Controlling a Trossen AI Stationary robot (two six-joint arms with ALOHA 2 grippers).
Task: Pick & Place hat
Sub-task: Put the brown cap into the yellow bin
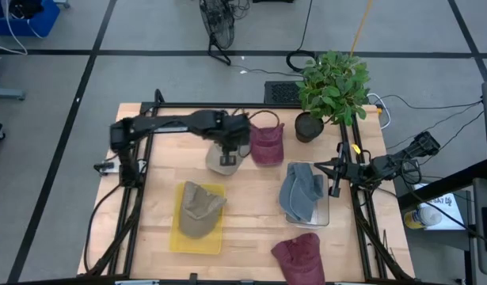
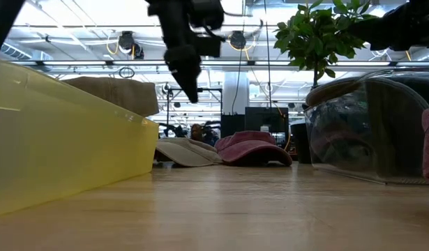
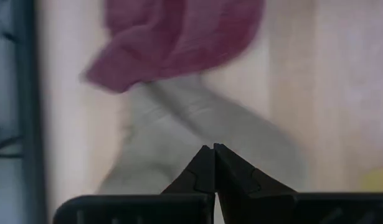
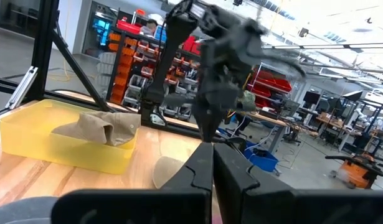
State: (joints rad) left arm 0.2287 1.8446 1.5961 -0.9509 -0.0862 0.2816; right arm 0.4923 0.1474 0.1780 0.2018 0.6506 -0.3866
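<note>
A beige hat (image 1: 219,161) lies on the table at the far middle, its brim against a maroon hat (image 1: 267,144). My left gripper (image 1: 227,156) hangs shut above the beige hat, pointing steeply down. In the low view the left gripper (image 2: 191,94) is well clear of the beige hat (image 2: 186,151). In the left wrist view, the left gripper (image 3: 213,149) shows the beige hat (image 3: 197,134) and maroon hat (image 3: 179,37) below it. My right gripper (image 4: 213,149) waits shut at the table's right edge (image 1: 338,170).
A yellow tray (image 1: 180,237) at the near left holds another beige hat (image 1: 199,207). A clear tray (image 1: 322,218) at the right holds a blue-grey hat (image 1: 302,192). A third maroon hat (image 1: 300,257) lies at the near edge. A potted plant (image 1: 332,87) stands at the far right.
</note>
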